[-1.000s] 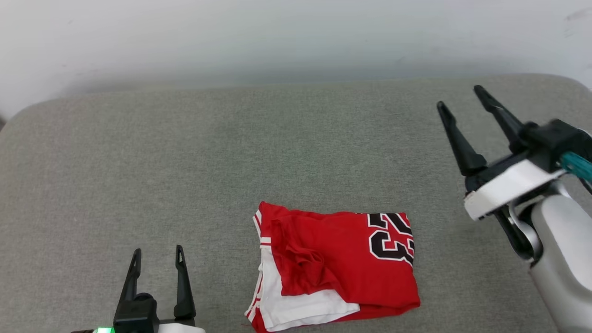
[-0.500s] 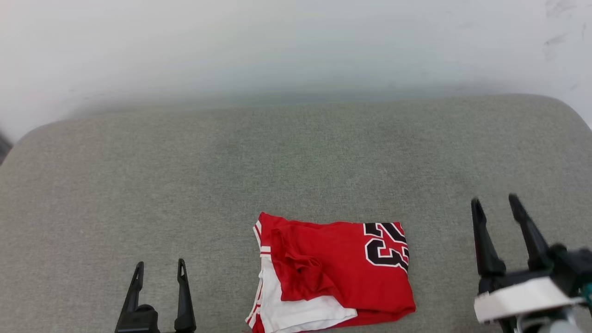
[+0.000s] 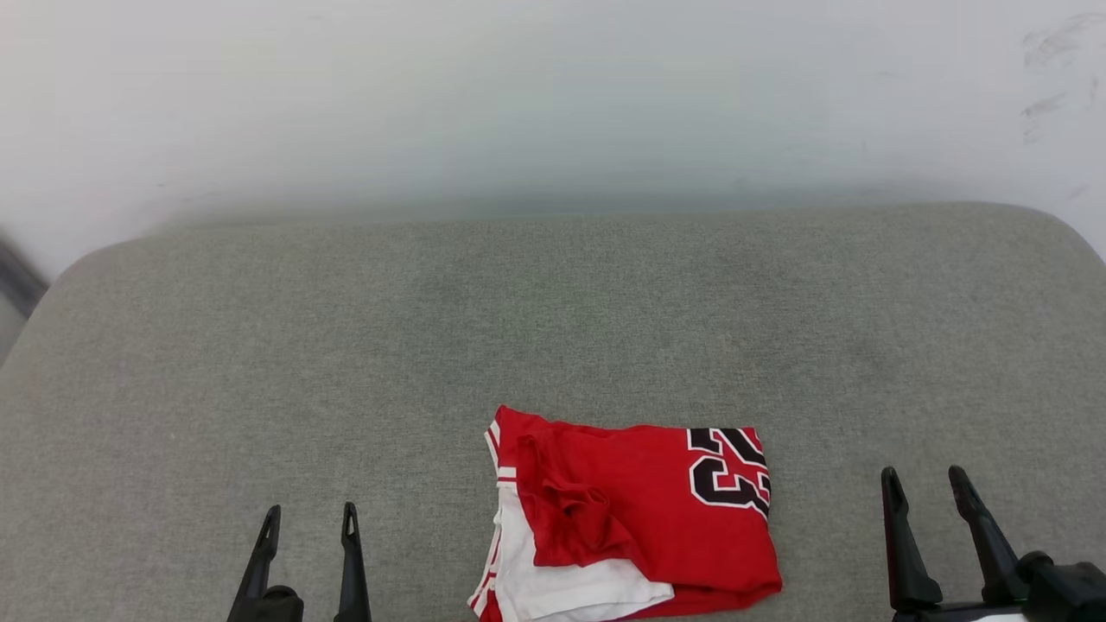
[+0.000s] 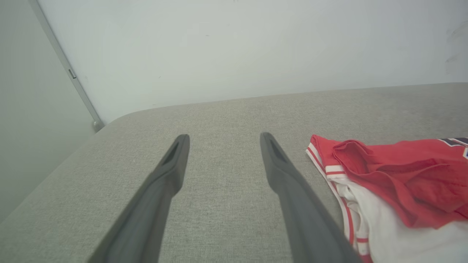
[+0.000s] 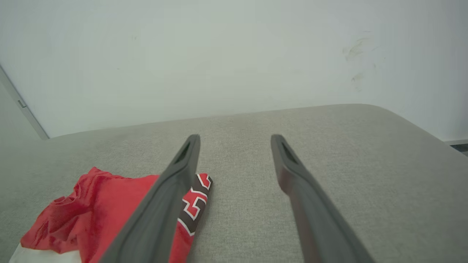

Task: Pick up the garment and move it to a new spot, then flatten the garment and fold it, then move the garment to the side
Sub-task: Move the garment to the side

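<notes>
Lying folded at six o'clock on grey cushion (image 3: 553, 328), garment (image 3: 639, 510), left gripper (image 3: 311, 510) at seven, right gripper (image 3: 922, 473) at five, both agape, empty

L grip (image 3: 312, 511): long, blk, tapered | R grip (image 3: 922, 475): same, blk base

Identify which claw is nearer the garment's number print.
The right claw: the black number print lies at the end of the garment facing it, whereas the left claw faces the white sleeve.
</notes>
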### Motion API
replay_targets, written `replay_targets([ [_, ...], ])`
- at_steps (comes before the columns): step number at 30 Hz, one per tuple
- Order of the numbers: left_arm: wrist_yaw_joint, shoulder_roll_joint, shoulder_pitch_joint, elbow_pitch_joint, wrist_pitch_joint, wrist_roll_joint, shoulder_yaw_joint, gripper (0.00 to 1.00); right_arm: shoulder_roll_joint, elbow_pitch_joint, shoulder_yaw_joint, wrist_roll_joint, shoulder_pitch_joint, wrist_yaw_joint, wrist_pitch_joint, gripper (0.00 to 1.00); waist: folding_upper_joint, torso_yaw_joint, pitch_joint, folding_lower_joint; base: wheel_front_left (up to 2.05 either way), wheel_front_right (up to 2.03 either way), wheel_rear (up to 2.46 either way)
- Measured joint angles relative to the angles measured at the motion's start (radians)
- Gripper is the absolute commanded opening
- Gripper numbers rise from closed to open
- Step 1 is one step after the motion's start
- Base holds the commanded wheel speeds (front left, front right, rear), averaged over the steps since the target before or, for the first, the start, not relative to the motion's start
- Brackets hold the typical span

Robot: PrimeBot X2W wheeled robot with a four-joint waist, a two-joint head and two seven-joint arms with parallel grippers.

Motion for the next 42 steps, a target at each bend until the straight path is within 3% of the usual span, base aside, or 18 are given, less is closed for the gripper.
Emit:
replay_targets([
  [10,0.001,0.001,0.01,-0.001,0.0,0.003,-0.001,1.0,0.005,-0.015,-0.009,-0.012,-0.008,0.0,0.0,1.0,0.0,0.002,0.003,0.0,0.0,0.0,0.0],
  [18,0.002,0.0,0.009,-0.002,0.0,0.003,-0.002,1.0,-0.177,-0.027,0.041,0.008,-0.236,0.0,0.032,1.0,0.0,-0.005,0.014,0.0,0.0,0.0,0.0],
  [21,0.002,-0.001,0.006,-0.001,0.0,0.003,-0.007,1.0,-0.264,-0.03,0.114,0.075,-0.335,0.0,0.167,1.0,0.0,-0.003,0.022,0.0,0.0,0.0,0.0],
  [25,0.0,-0.003,-0.014,0.0,0.0,0.002,-0.014,1.0,-0.366,-0.025,0.235,0.286,-0.41,0.0,0.524,1.0,0.0,0.004,0.04,0.0001,0.0,0.0,0.0],
  [30,0.0,-0.006,-0.034,0.002,0.0,-0.002,-0.017,1.0,-0.462,-0.006,0.26,0.555,-0.456,0.0,0.888,1.0,0.0,0.012,0.07,0.0001,0.0,0.0,0.0],
  [36,-0.004,-0.011,-0.066,0.006,0.0,-0.003,-0.024,1.0,-0.471,0.075,0.228,0.817,-0.441,0.0,1.161,1.0,0.0,0.034,0.11,0.0001,0.0,0.0,0.0],
  [42,-0.007,-0.015,-0.116,0.006,0.0,-0.003,-0.033,1.0,-0.397,0.136,0.207,0.878,-0.442,0.0,1.211,1.0,0.0,0.066,0.163,0.0002,0.0,0.0,0.0],
])
